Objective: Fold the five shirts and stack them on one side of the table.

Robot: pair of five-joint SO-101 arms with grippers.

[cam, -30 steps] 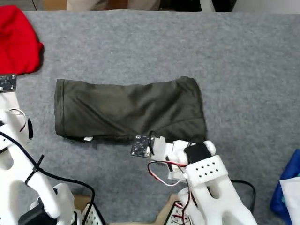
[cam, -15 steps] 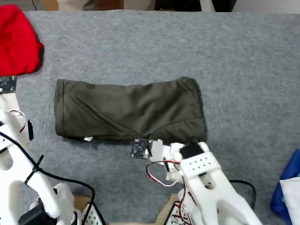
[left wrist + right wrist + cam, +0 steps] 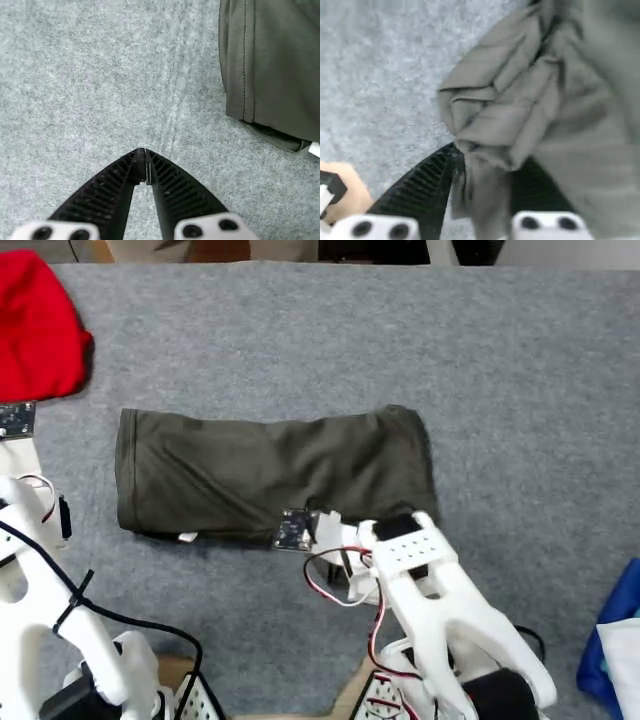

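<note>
My right fingers (image 3: 420,185) are closing on a bunched-up bit of the dark green shirt (image 3: 270,475), at its edge nearest the arms. The shirt lies folded long and flat in the middle of the grey table (image 3: 500,370). My left fingers (image 3: 110,192) are closed tip to tip with nothing in them, over bare table near the shirt's end, and a red shirt (image 3: 35,325) sits in the far left corner, well apart.
</note>
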